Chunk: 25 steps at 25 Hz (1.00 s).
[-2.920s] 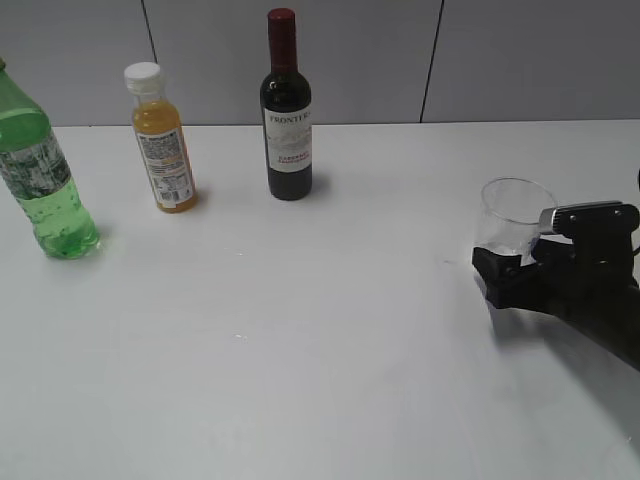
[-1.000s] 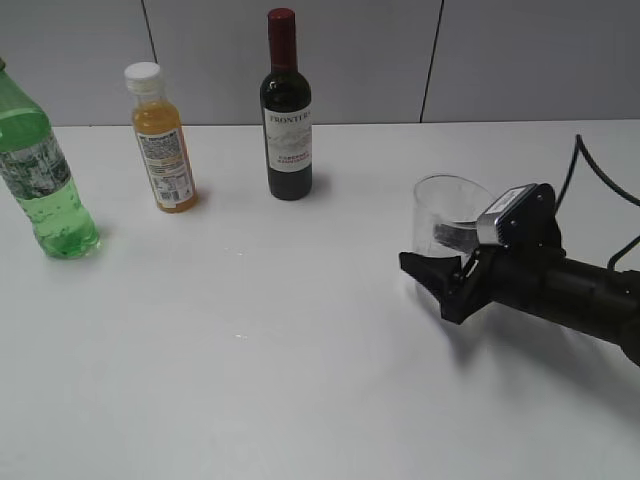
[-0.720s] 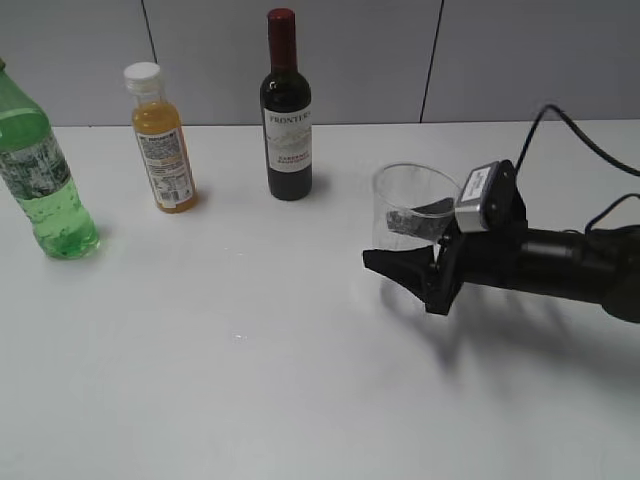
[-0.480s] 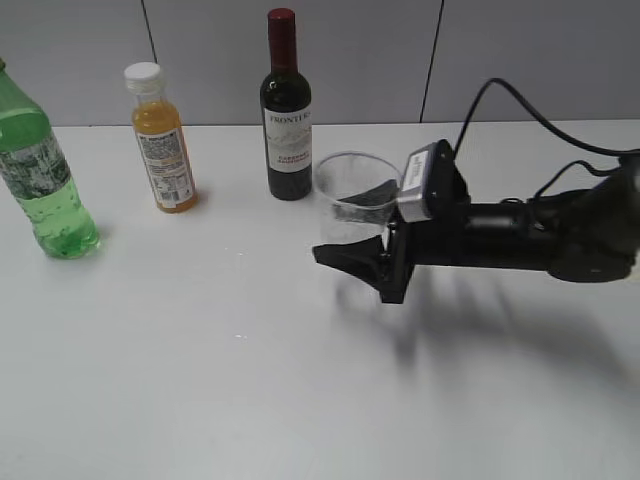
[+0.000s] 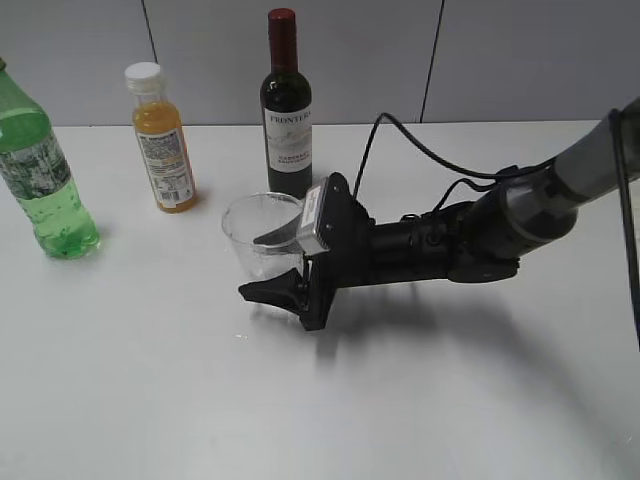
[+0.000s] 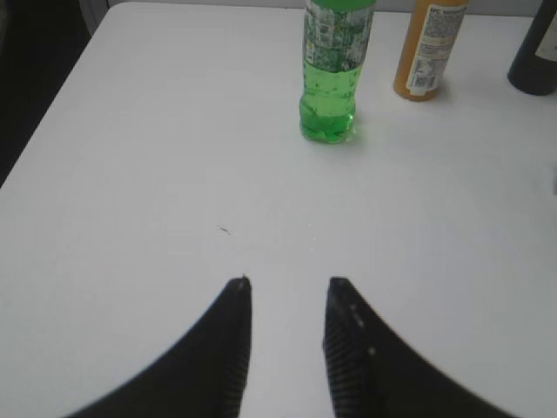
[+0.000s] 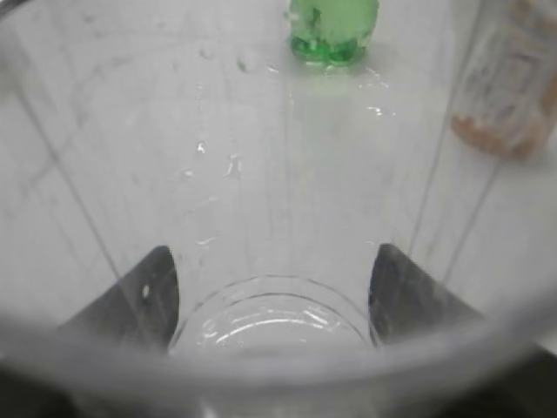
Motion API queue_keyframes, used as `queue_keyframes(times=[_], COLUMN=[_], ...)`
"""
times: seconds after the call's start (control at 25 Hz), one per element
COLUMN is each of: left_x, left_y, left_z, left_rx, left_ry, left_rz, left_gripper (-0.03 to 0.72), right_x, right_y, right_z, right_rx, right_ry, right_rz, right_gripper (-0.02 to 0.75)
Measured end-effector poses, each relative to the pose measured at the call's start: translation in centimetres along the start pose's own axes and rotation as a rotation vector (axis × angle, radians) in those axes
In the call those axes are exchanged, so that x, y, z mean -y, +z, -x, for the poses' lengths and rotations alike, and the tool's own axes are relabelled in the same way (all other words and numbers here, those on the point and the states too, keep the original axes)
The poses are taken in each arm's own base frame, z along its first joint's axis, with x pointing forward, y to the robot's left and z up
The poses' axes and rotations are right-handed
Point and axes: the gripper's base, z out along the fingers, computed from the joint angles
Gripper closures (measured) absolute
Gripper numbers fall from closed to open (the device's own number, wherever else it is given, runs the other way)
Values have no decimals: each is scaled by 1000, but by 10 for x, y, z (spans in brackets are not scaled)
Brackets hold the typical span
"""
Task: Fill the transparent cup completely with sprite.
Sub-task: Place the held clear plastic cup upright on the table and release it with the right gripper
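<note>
The transparent cup (image 5: 256, 235) is empty and upright, held between the fingers of my right gripper (image 5: 278, 265) near the middle of the white table. It fills the right wrist view (image 7: 270, 218), with the dark fingers on both sides of its base. The green sprite bottle (image 5: 38, 170) stands at the far left edge. It also shows in the left wrist view (image 6: 332, 74), far ahead of my left gripper (image 6: 287, 287), which is open and empty over bare table. The left gripper is out of the exterior view.
An orange-juice bottle with a white cap (image 5: 163, 140) and a dark wine bottle with a red top (image 5: 286, 110) stand at the back, the wine bottle just behind the cup. The right arm (image 5: 480, 235) and its cable stretch across the table (image 5: 150, 380) from the right.
My right gripper has carried the cup from the right side of the table leftward to the middle, in front of the wine bottle. The bottles have not moved.
</note>
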Motion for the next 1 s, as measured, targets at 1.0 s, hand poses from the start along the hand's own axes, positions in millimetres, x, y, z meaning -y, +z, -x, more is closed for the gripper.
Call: queue_keyframes(times=[1.0], left_x=[0], left_y=[0], left_z=[0], left_rx=[0], left_ry=[0], left_rz=[0], left_gripper=[453], right_x=[-4], right_y=[5], right_z=[-23], right_rx=[-54], right_ry=[-23], right_rz=[69], right_gripper=[85])
